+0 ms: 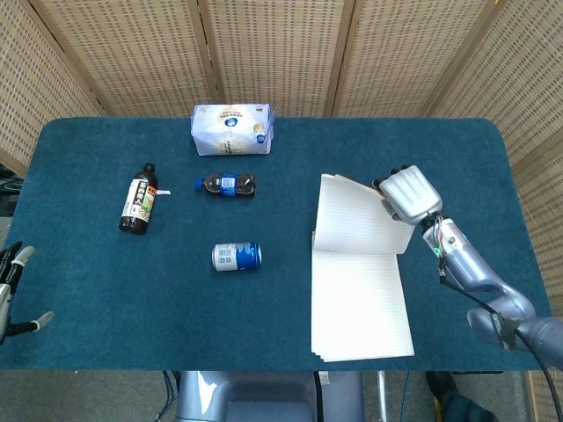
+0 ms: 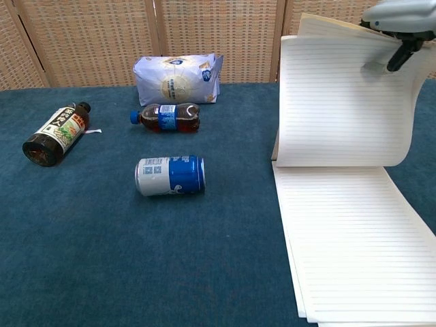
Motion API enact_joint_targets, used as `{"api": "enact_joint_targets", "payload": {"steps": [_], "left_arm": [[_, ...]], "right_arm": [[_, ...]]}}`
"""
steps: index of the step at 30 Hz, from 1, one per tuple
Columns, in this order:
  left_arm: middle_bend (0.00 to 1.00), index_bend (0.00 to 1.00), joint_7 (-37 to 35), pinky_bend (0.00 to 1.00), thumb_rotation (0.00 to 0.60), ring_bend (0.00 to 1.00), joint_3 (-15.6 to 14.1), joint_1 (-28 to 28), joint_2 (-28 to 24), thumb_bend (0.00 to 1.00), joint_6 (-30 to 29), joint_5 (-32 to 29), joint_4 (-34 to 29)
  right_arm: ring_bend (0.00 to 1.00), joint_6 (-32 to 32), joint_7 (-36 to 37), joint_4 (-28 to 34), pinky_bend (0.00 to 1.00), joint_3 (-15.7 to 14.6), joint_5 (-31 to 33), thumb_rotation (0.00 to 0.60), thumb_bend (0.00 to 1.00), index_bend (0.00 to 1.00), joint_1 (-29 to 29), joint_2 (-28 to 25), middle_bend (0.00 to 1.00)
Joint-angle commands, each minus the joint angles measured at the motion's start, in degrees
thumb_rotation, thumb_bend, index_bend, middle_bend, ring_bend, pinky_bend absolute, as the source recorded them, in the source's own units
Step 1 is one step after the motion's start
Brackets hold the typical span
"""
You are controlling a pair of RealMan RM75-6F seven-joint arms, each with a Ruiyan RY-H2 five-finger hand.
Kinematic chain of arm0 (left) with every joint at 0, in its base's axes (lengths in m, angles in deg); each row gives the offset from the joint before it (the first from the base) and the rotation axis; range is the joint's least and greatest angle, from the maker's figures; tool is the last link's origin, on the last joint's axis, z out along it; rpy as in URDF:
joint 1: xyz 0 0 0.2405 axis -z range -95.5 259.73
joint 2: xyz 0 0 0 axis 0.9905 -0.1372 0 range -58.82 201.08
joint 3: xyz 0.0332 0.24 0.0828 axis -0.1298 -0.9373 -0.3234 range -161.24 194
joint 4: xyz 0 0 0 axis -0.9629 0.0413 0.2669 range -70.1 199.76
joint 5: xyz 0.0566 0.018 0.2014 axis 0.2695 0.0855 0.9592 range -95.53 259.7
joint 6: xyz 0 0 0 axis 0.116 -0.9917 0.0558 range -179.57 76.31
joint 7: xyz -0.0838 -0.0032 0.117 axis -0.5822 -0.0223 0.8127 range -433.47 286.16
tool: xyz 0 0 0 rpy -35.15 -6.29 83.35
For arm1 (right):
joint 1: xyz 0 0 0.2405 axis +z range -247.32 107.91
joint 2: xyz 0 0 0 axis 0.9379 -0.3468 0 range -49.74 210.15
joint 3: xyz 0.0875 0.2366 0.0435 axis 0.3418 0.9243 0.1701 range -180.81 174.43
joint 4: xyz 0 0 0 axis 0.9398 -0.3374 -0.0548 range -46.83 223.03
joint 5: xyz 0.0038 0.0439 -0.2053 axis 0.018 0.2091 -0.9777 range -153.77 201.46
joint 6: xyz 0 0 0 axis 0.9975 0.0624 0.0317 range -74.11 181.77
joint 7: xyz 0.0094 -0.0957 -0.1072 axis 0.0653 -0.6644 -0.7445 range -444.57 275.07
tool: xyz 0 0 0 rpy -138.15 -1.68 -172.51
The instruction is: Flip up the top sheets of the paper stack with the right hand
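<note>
A stack of lined white paper [image 1: 361, 308] [image 2: 351, 252] lies flat on the blue table at the right. Its top sheets [image 1: 356, 224] [image 2: 344, 102] stand lifted, curving up and back from the far edge. My right hand [image 1: 407, 195] [image 2: 398, 20] grips the raised sheets at their upper right edge. At the far left edge of the head view my left hand [image 1: 13, 290] hovers over the table's edge, fingers apart, holding nothing.
A blue and white can [image 1: 236, 256] [image 2: 170, 176] lies on its side left of the paper. Farther back lie a small bottle with a blue cap [image 1: 225, 184], a dark bottle [image 1: 137, 200] and a white packet [image 1: 232, 128]. Wicker screens stand behind the table.
</note>
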Motion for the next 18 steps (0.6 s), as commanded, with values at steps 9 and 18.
{"api": "enact_joint_targets", "payload": {"steps": [9, 18], "left_arm": [[0.0, 0.0, 2.1, 0.0, 0.6, 0.0, 1.9, 2.1, 1.2, 0.0, 3.1, -5.7, 1.0], [0.0, 0.0, 2.3, 0.0, 0.6, 0.0, 1.9, 2.6, 1.6, 0.0, 3.6, -6.2, 1.3]], "right_arm": [[0.09, 13.8, -7.6, -29.3, 0.17, 0.1, 8.3, 0.6, 0.02, 0.13, 9.7, 17.3, 0.11], [0.0, 8.6, -2.3, -36.8, 0.0, 0.0, 6.0, 0.6, 0.0, 0.0, 9.5, 22.8, 0.0]]}}
